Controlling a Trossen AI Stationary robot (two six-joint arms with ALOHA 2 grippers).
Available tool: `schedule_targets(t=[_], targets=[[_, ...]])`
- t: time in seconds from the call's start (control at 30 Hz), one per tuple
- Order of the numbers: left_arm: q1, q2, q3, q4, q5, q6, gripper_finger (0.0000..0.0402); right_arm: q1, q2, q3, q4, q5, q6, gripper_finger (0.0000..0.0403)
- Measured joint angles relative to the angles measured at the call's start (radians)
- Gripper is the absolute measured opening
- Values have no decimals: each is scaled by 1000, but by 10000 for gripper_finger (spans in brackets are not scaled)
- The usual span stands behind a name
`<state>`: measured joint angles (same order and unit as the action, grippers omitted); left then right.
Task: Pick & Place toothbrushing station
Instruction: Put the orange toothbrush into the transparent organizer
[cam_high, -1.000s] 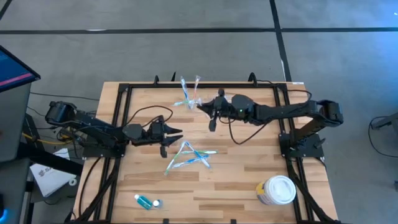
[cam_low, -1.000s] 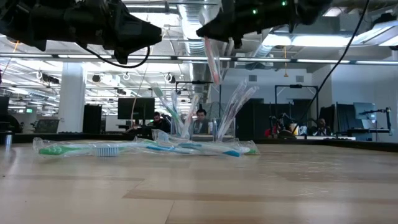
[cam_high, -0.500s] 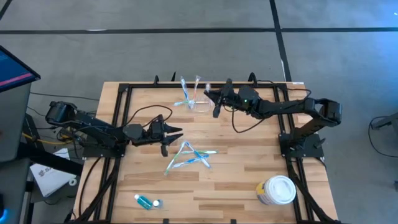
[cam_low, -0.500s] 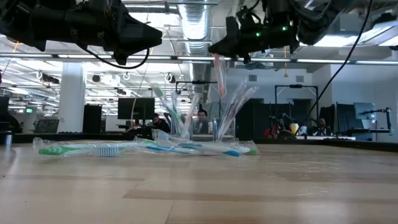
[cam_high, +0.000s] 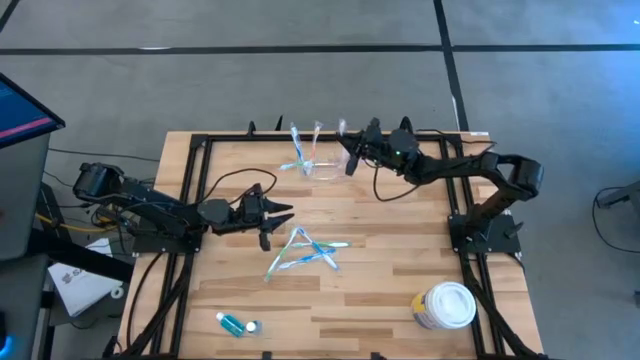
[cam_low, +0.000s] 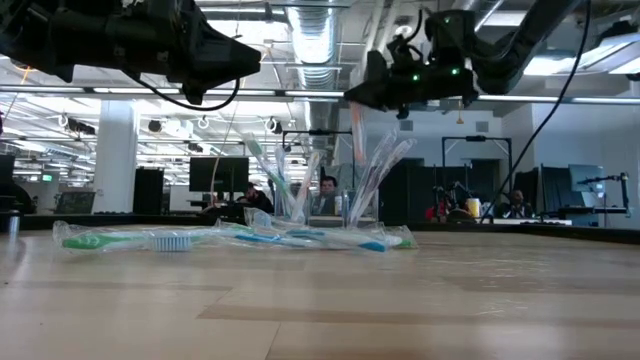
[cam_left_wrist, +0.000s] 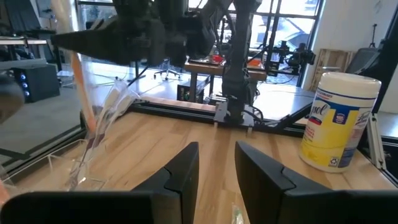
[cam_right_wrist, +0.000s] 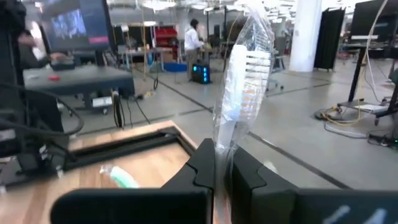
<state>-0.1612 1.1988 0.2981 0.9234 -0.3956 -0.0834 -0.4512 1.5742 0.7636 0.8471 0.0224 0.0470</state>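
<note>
High view: the right tool (cam_high: 349, 160) is clamped on a plastic-wrapped toothbrush (cam_right_wrist: 239, 93), held upright above the clear rectangular plastic toothbrushing station (cam_high: 312, 166) at the worktop's (cam_high: 400, 270) far edge, seemingly for insertion. The left tool (cam_high: 283, 215), part-open and empty, waits mid-worktop.

Small low holder of clear, colourless plastic, the toothbrushing station (cam_high: 312, 163), standing upright on the counter (cam_high: 400, 270) near the far edge, about midway across. Hard to make out against the wood from above; in the low view (cam_low: 330, 215) seen behind a scatter of wrapped brushes lying flat. Several wrapped toothbrushes (cam_high: 298, 147) standing in it, leaning outward at angles.
</note>
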Motion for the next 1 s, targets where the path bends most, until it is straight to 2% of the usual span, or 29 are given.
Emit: schedule_targets(t=[0.23, 0.83, 1.0], targets=[[0, 0, 0, 0, -1, 0, 97, -51, 98, 4, 106, -29, 36, 5], [0, 0, 0, 0, -1, 0, 97, -124, 101, 5, 93, -52, 46, 6], [0, 0, 0, 0, -1, 0, 97, -147, 101, 5, 92, -89, 59, 6]])
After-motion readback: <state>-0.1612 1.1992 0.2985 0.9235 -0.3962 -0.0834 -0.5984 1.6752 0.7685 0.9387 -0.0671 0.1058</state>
